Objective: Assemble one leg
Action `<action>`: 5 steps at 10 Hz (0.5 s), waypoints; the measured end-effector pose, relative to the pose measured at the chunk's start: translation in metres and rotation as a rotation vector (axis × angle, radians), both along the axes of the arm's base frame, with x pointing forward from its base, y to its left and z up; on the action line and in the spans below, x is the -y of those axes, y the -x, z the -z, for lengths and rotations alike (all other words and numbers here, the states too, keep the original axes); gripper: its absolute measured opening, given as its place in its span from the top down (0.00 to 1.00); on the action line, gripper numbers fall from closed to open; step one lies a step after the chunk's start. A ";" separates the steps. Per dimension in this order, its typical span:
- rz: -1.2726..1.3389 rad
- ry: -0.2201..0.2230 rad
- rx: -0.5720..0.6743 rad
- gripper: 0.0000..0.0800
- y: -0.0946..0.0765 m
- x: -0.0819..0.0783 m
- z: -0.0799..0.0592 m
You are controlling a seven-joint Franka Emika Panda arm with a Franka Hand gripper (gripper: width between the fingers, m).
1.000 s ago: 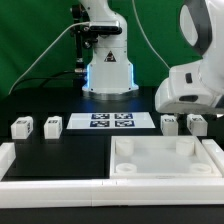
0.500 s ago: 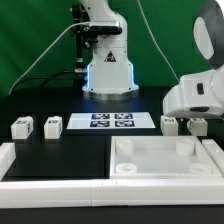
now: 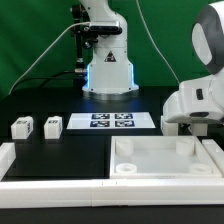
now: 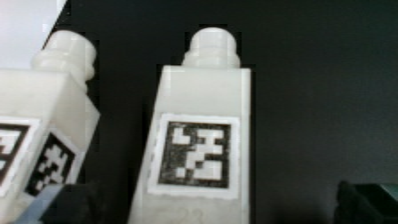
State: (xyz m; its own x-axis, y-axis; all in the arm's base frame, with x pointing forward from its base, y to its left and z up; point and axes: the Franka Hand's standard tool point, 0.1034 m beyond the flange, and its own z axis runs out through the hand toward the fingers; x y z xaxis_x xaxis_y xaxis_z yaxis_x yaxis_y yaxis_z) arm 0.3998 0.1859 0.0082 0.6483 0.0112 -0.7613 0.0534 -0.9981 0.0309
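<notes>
Hovering hand: the hand (image 4: pixel 214 205) hangs low over the black table (image 3: pixel 70 142), near the edge at the exterior view's right. Its fingers are spread wide and hold nothing.
Fingers: one dark fingertip (image 4: pixel 374 200) stands clear of the leg on one side. The other is a blurred tip on the opposite side, between the two legs seen by the wrist.
Leg: the leg (image 4: pixel 201 120) lies flat on the table between the spread fingers, tagged face up, with a round peg at the end away from them.
Second leg: a second leg (image 4: pixel 45 115) lies just beside it, parallel, its peg pointing the same way. The two do not touch.
Arm: the white arm (image 3: pixel 200 100) partly hides both of these legs in the exterior view.
Other legs: two more legs (image 3: pixel 20 127) lie flat near the edge at the exterior view's left, side by side and apart.
Marker board: the marker board (image 3: pixel 110 121) lies mid-table.
Tray: the large white tray (image 3: pixel 165 172) sits at the near edge, toward the corner at the exterior view's right.
</notes>
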 end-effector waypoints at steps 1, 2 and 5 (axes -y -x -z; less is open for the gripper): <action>0.001 0.001 -0.001 0.19 0.000 0.001 0.001; 0.003 0.002 -0.003 0.19 0.001 0.003 0.001; 0.006 0.006 -0.005 0.49 0.002 0.006 0.002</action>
